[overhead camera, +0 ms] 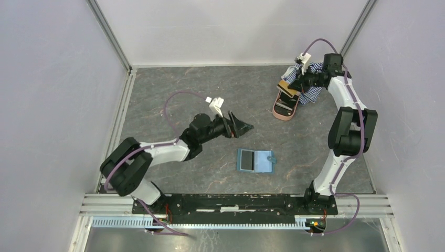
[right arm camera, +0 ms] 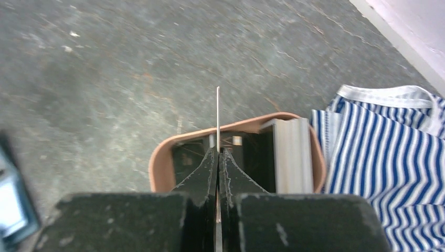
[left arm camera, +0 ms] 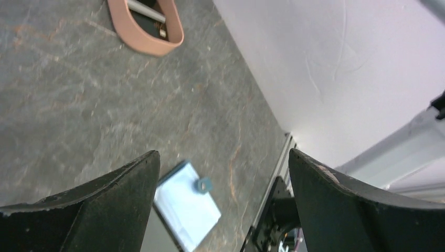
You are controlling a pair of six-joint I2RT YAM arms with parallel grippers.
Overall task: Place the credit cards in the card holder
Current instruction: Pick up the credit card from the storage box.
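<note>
Right gripper (right arm camera: 218, 153) was clamped tight on a single credit card (right arm camera: 218, 118), pinched by its lower edge and standing upright, edge-on to the wrist camera, just above the pink case (right arm camera: 157, 168) at the far right of the table (overhead camera: 173, 94), with the striped cloth (right arm camera: 378, 157) beside it (what looked like more cards sat in that case, though I couldn't count them). And the target? The card holder (overhead camera: 255, 160) lay open and flat, pale inside up, well apart from that card, toward the near middle of the table, its long axis running left to right with the snap tab at the right-hand end. Left gripper (overhead camera: 242, 126) hovered nearer to it, jaws spread wide and holding nothing, the holder showing low between its fingers. My read: the right arm had the carry to make, toward the near-left, and the card would need turning flat to meet a pocket
</note>
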